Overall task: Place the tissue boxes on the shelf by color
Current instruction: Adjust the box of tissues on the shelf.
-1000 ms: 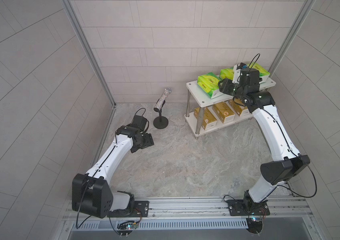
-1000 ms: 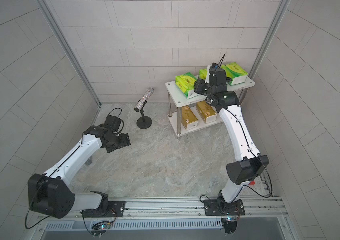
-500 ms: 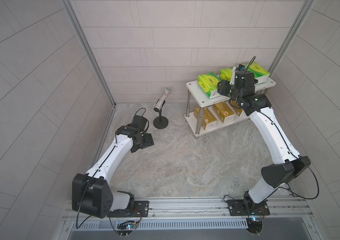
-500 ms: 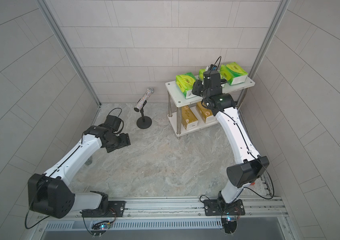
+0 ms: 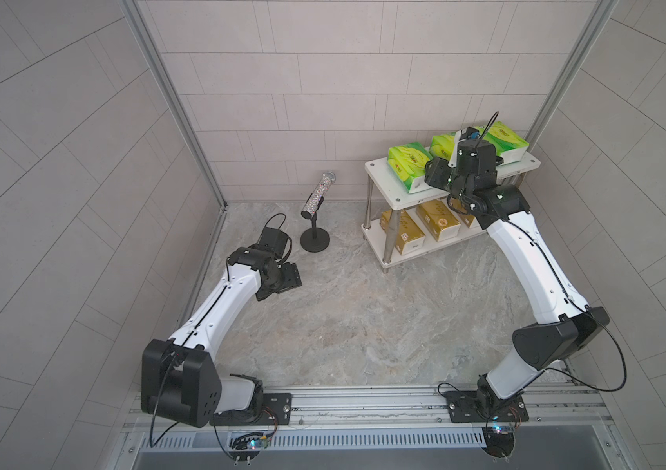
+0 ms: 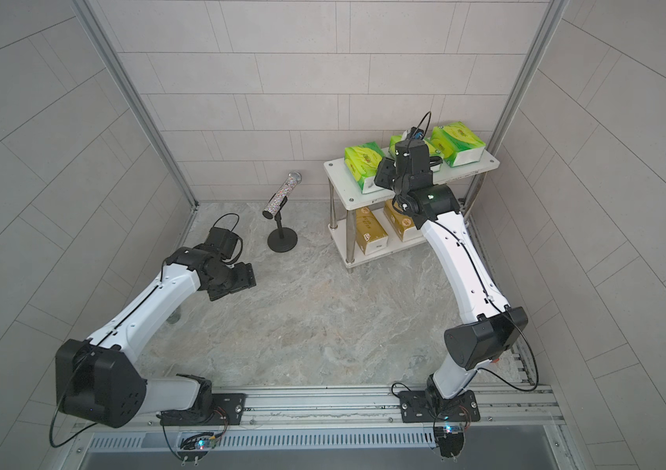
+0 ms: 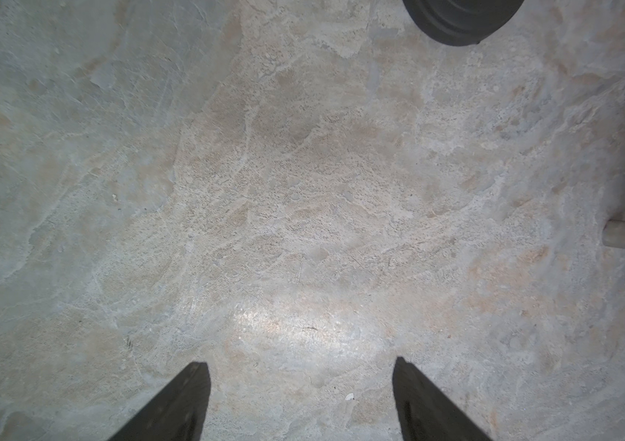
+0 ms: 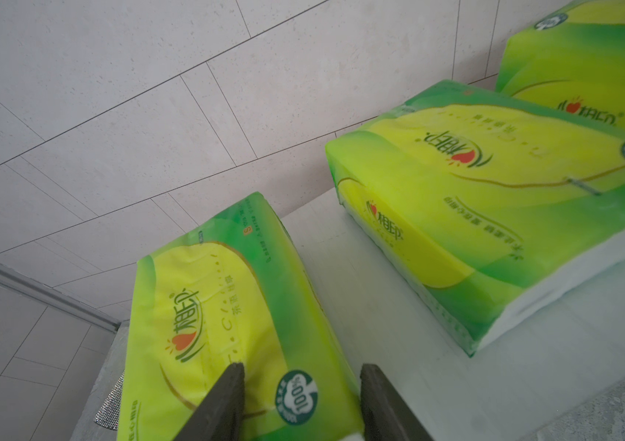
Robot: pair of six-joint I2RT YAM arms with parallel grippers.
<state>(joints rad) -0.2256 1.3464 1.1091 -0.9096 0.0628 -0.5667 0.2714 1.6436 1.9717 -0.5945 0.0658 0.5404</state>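
3 green tissue packs (image 5: 506,140) lie on the shelf's (image 5: 380,179) top board and 3 gold tissue packs (image 5: 439,219) on its lower board, so the sorting looks finished. The right gripper (image 8: 302,372) hovers over the green pack (image 8: 227,305) nearest the glittery stand (image 5: 317,195), jaws parted and gripping nothing. Its next move probably needs to be a clean lift away that does not snag the wrapper. The left gripper (image 7: 300,368) hangs over bare floor (image 7: 303,191), its jaws released.

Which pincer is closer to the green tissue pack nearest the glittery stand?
Right. The right pincer is just above that green pack on the shelf; the left pincer hangs over floor, well away.
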